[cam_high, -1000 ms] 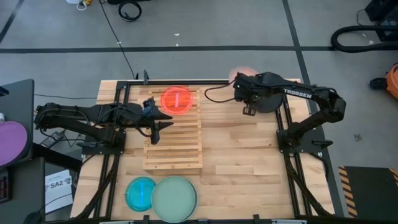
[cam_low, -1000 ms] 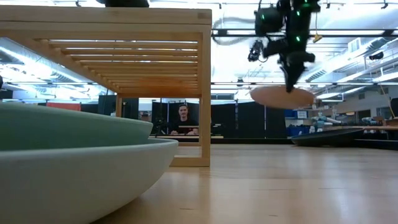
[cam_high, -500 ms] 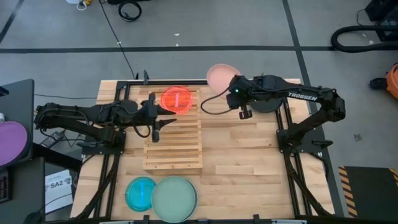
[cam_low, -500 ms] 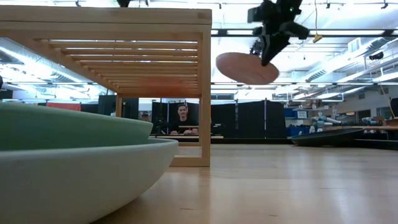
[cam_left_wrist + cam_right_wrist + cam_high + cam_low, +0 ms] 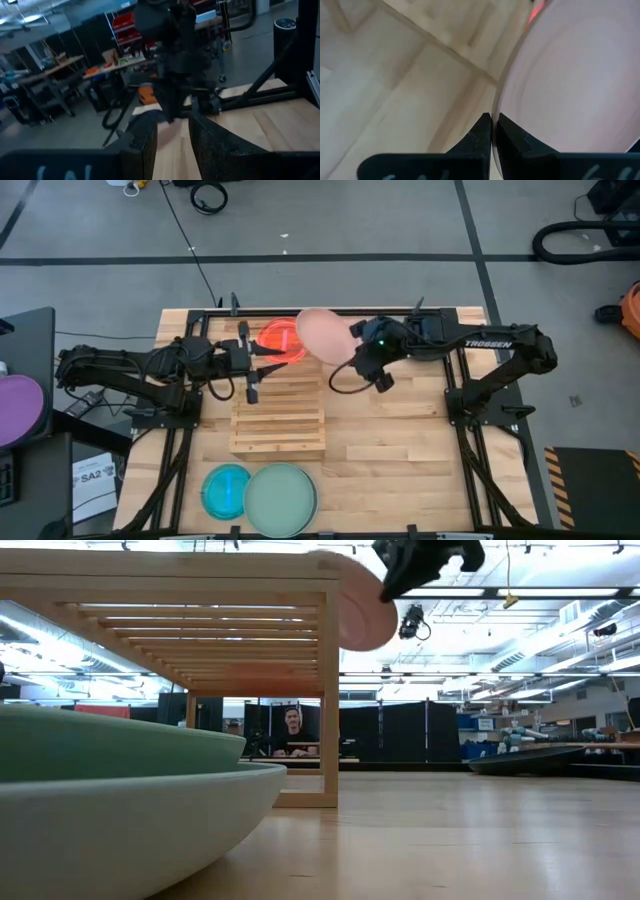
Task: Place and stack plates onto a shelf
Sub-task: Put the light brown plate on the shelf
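Lying off the table's left edge is a flat purple disc [image 5: 18, 408]. Reaching rightward from the left side is the dark left arm, its left gripper [image 5: 252, 370] hovering over the left edge of the shelf, fingers [image 5: 142, 145] slightly parted and holding nothing. Sitting at the near left corner of the plank tabletop [image 5: 390, 440] is a small translucent blue round plate [image 5: 226, 489], touching or just beside a larger pale mint-green round plate [image 5: 280, 496] to its right; in the low view these large plates are filling the near left foreground [image 5: 110, 755]. Standing in the middle-left of the table is the rectangular light-wood slatted shelf [image 5: 278, 425], seen side-on in the low view [image 5: 200, 600]. Resting on the shelf's far end is a small translucent red-orange round plate [image 5: 272, 338]. Hanging tilted above the shelf's far right corner, partly overlapping the red-orange plate from above, is a pale pinkish-white round plate [image 5: 322, 334], also showing in the low view beside the shelf's top corner [image 5: 362, 608]. Gripping that plate by its right rim is the right gripper [image 5: 358, 352], its fingers [image 5: 482, 137] pinching closed on the edge [image 5: 570, 85]. Extending to the far right is the right arm, mounted on its black frame [image 5: 480, 415].
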Available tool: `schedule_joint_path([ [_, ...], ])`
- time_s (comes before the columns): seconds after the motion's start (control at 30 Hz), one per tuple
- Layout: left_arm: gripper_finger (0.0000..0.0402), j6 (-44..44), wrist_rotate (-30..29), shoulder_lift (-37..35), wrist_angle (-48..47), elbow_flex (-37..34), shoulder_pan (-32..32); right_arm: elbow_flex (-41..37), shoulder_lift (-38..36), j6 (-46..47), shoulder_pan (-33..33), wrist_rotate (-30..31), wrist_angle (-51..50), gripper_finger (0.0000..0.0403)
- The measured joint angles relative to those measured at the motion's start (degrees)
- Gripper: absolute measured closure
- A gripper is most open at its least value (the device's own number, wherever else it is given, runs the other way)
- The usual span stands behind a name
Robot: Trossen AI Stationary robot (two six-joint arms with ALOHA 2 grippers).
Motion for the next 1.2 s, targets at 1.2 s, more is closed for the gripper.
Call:
schedule_joint_path([
  [1.2, 0.0285, -5.85, 24.22, 12.82, -29.82, 16.28, 3.76, 0.01, 2.51, -7.29, 11.96, -0.13, -0.02, 0.038],
])
